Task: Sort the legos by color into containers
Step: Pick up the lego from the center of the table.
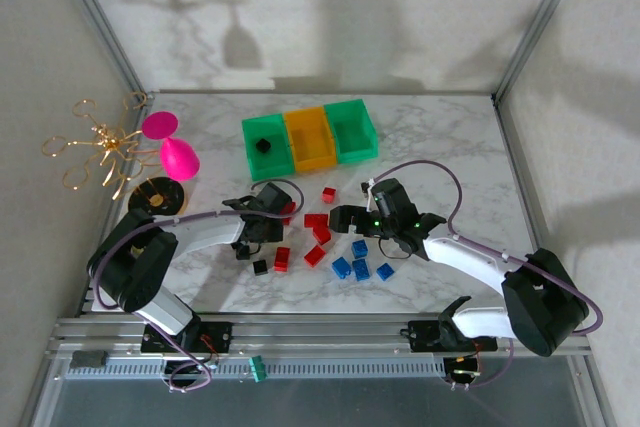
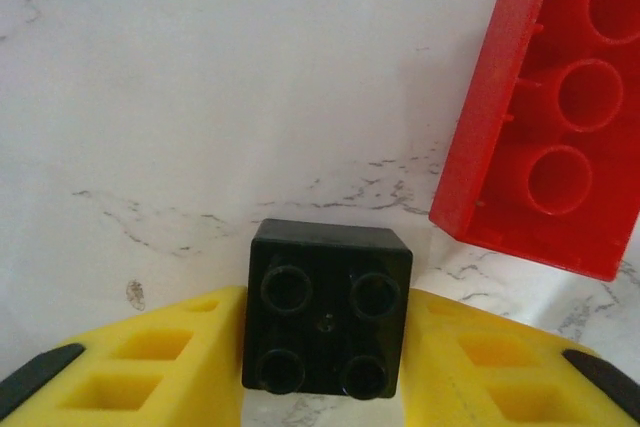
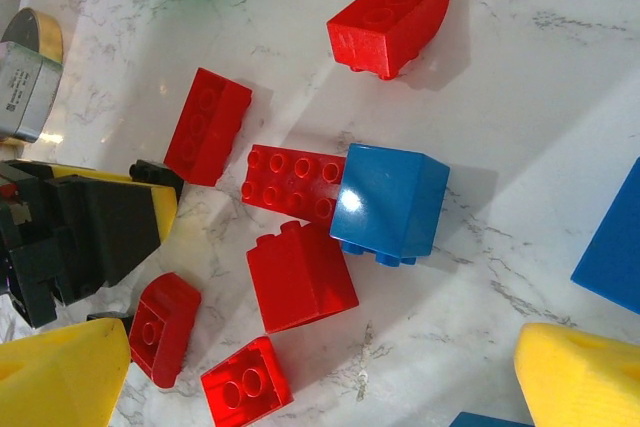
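"Starting overhead, what do you see?"

"I see the three joined containers [image 1: 308,139] at the back of the marble table [image 1: 450,147], with one black brick [image 1: 264,144] lying in the left green one. Loose red bricks [image 1: 316,220] and blue bricks [image 1: 360,269] lie scattered between my two arms. My left gripper [image 1: 272,215] is low beside the reds. My right gripper [image 1: 342,217] faces it from across the pile. A pink toy [image 1: 178,155] stands near the table's left edge."

"And the left wrist camera?"

"My yellow fingers [image 2: 170,357] are closing on both sides of a small black lego [image 2: 328,307], studs toward the lens, but I am not yet clamped on it. A long red brick [image 2: 545,107] lies near its far right corner."

"Right wrist?"

"My right fingers [image 3: 575,377] stand wide apart, released, over a cluster of red pieces. A blue brick [image 3: 390,202] sits against a flat red brick [image 3: 295,182]."
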